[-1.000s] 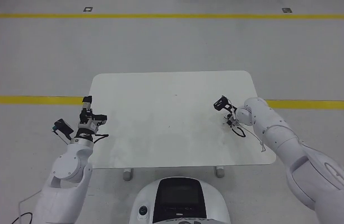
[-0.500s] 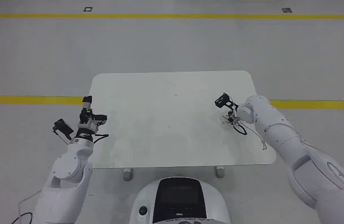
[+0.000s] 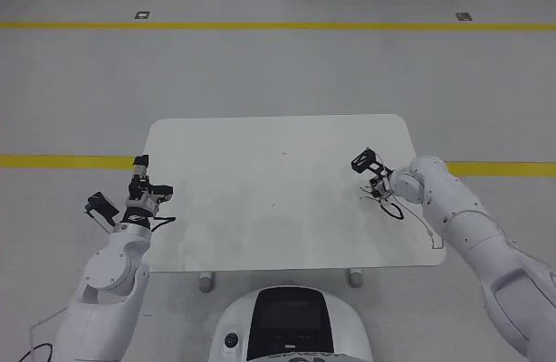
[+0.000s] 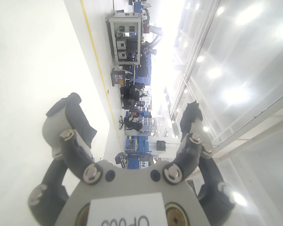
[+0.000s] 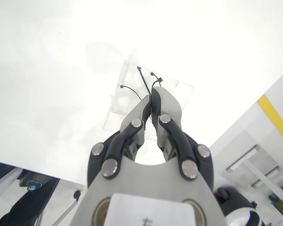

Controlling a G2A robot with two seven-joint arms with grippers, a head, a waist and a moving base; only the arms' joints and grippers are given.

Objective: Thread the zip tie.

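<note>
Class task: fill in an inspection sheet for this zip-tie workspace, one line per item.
Surface: white table with rounded corners.
Job's things: black zip ties above a clear tray lying on the table.
Clutter: nothing seen.
Grippers: right gripper, fingers shut on the zip ties; left gripper open and empty, at the table's left edge.
Cables: black cable loop by the right wrist.
Surroundings: grey floor with yellow lines.

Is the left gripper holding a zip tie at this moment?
No, the left gripper is wide open, with nothing in it.
</note>
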